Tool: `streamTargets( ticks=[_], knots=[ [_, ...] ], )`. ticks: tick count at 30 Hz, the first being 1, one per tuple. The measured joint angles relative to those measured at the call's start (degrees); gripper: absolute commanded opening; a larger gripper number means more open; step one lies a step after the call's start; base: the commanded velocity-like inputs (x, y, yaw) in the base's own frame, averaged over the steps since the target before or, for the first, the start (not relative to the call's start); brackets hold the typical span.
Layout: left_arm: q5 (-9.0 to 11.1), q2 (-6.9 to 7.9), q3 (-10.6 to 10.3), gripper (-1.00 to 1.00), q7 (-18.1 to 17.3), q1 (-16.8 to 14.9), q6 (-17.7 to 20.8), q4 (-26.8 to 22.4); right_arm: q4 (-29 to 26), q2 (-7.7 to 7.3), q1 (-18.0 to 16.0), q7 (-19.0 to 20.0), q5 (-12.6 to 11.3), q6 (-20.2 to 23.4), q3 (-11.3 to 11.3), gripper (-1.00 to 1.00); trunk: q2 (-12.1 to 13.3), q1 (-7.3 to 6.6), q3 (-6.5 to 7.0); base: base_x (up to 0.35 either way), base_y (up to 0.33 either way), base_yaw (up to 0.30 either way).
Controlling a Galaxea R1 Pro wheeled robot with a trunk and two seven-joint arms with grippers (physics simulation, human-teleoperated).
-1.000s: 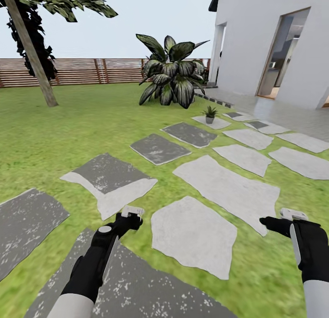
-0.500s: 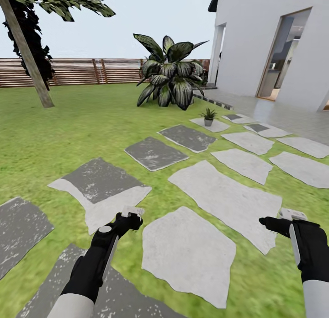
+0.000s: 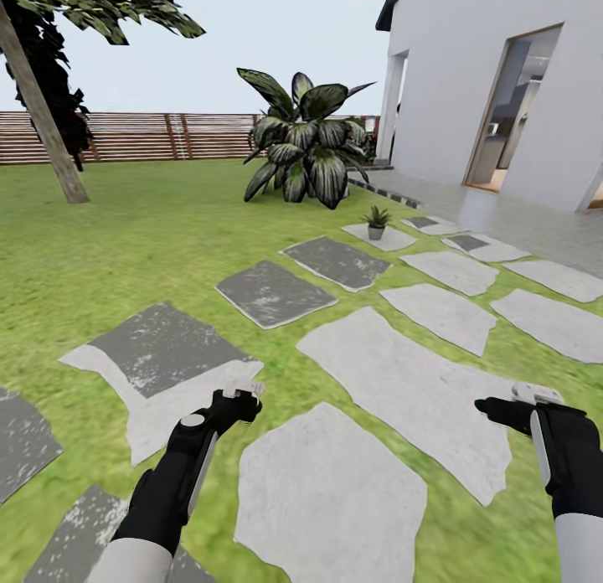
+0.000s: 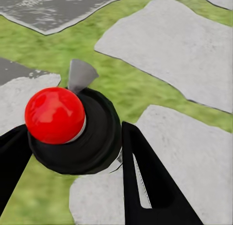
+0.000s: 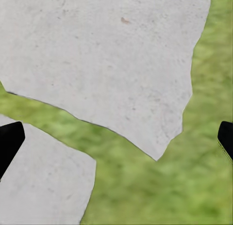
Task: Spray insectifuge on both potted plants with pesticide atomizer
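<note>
One potted plant (image 3: 376, 223), a small green rosette in a grey pot, stands on a pale stepping stone (image 3: 378, 237) far ahead, near the house. My left gripper (image 3: 239, 401) (image 4: 73, 128) hangs low over the lawn. It is shut on a dark round body with a pale grey tab and a red ball on its end, seen end-on, which I take for the pesticide atomizer (image 4: 92, 142). My right gripper (image 3: 494, 409) (image 5: 119, 137) is open with nothing in it, its fingers far apart above grass and stone.
Grey and pale stepping stones (image 3: 402, 382) cross the lawn towards the plant. A big striped-leaf plant (image 3: 306, 147) stands behind it. A tree trunk (image 3: 42, 122) and the slatted fence (image 3: 134, 136) are at the left, the white house (image 3: 494, 89) with an open doorway at the right.
The whole view has shifted: stones slide towards the lower left and the house looms larger, so the camera moves. Both arms keep their pose and the left grip is unchanged.
</note>
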Motion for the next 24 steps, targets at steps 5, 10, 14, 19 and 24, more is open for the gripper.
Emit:
streamTargets(
  ticks=[5,10,14,19,24],
  knots=[
    [0.0,0.0,0.0,-1.0,0.0,0.0,0.0,0.0,0.0,-0.01,0.0,0.0,0.0,0.0,0.0,1.0,0.0,0.0,0.0,0.316,-0.151,0.0],
    [0.0,0.0,0.0,-1.0,0.0,0.0,0.0,0.0,0.0,-0.02,0.0,0.0,0.0,0.0,0.0,1.0,0.0,0.0,0.0,0.316,-0.15,0.0],
    [0.0,0.0,0.0,-1.0,0.0,0.0,0.0,0.0,0.0,0.02,0.0,0.0,0.0,0.0,0.0,1.0,0.0,0.0,0.0,0.317,-0.142,0.0],
    [0.0,0.0,0.0,-1.0,0.0,0.0,0.0,0.0,0.0,0.0,0.0,0.0,0.0,0.0,0.0,1.0,0.0,0.0,0.0,0.318,-0.137,0.0],
    [0.0,0.0,0.0,-1.0,0.0,0.0,0.0,0.0,0.0,0.0,0.0,0.0,0.0,0.0,0.0,1.0,0.0,0.0,0.0,0.318,-0.136,0.0]
  ],
)
